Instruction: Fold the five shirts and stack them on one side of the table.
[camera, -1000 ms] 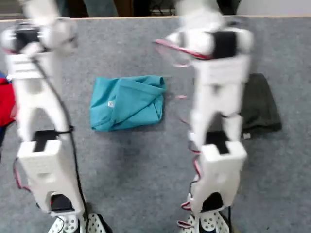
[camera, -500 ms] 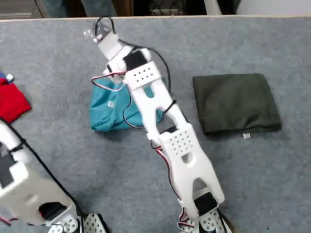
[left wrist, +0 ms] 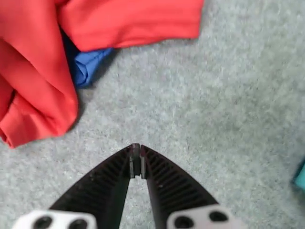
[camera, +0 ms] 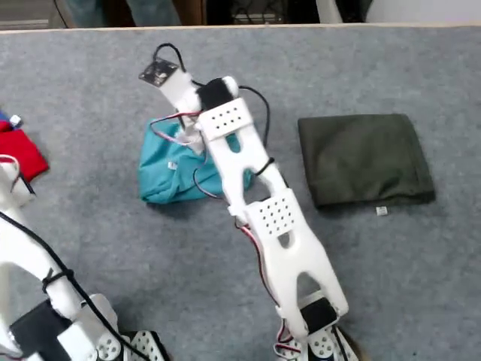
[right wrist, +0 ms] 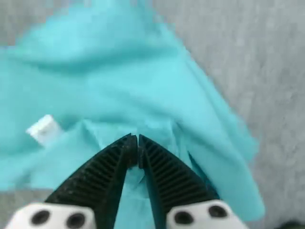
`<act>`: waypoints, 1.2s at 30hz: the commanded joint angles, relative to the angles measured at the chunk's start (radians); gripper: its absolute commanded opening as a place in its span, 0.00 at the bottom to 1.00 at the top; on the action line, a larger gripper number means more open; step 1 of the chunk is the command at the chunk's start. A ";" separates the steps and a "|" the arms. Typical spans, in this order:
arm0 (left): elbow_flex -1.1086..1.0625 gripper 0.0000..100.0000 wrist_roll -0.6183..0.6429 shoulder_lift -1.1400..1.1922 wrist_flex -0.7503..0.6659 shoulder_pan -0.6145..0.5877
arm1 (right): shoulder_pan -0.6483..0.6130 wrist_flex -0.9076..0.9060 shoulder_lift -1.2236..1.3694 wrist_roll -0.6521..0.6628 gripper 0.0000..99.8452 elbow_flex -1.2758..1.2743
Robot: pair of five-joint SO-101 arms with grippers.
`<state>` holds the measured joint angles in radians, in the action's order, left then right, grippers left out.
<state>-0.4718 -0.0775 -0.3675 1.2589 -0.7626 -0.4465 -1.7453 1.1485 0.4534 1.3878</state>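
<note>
A crumpled teal shirt (camera: 167, 179) lies left of the table's middle. My right arm (camera: 244, 173) stretches from the near edge across it. In the right wrist view my right gripper (right wrist: 134, 141) is shut, its tips down against the teal shirt (right wrist: 95, 81) beside a white label (right wrist: 44, 129). A folded dark green shirt (camera: 364, 156) lies flat at the right. A red shirt (camera: 19, 156) sits at the left edge. My left gripper (left wrist: 137, 161) is shut over bare grey table, a short way from the red shirt (left wrist: 38, 71), with a blue shirt (left wrist: 88, 67) peeking from under it.
Grey felt (camera: 406, 286) covers the table. My left arm (camera: 30, 256) stands at the near left corner with black cables along it. Open felt lies at the near right and along the far edge (camera: 361, 60).
Both arms stood upright a second ago. The right arm swung down and left onto the teal shirt, uncovering the green shirt. The left arm dropped toward the near left, by the red shirt.
</note>
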 commanded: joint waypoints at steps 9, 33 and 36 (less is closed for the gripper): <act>-0.012 0.03 -0.009 -0.041 -0.023 -0.004 | 0.207 -0.023 -0.573 0.077 0.01 -0.812; -0.062 0.03 -0.009 -0.043 -0.026 -0.007 | 0.006 0.054 -0.516 -0.086 0.14 -0.705; -0.062 0.03 -0.009 -0.043 -0.028 -0.018 | 0.008 0.038 -0.441 -0.081 0.15 -0.642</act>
<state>-0.5332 -0.0836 -0.3721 1.2267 -0.7626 -0.4219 -1.6916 0.6774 0.3813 0.6605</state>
